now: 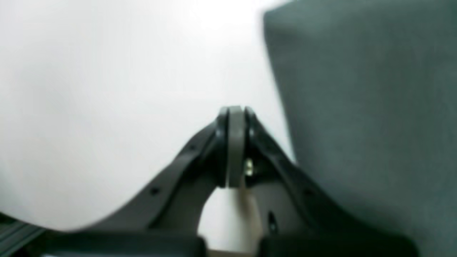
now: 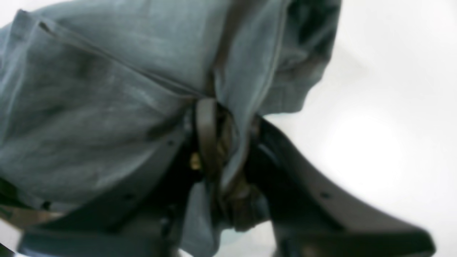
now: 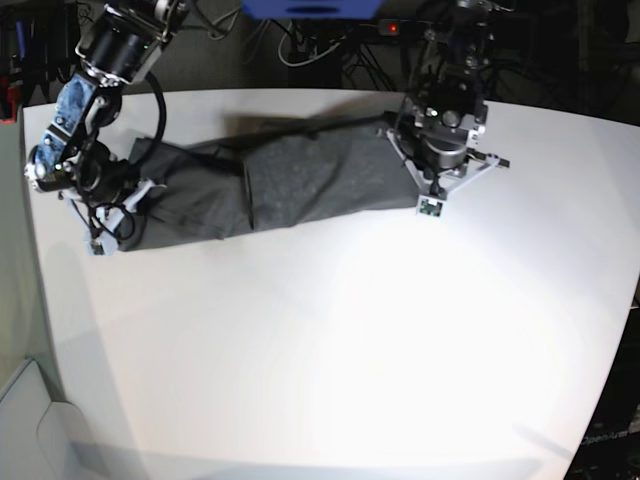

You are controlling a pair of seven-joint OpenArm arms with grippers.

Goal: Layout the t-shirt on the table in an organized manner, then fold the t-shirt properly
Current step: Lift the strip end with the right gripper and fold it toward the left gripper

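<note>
T-shirt (image 2: 107, 89) pinched in right tool (image 2: 223, 141) (fabric bunched), left tool (image 1: 235, 114) closed.

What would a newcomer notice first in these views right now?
The dark t-shirt, stretched in a long band across the far part of the white table. At its end on the base view's left, the right gripper has fabric bunched between its jaws. The left gripper sits shut beside the other end, holding nothing.
</note>
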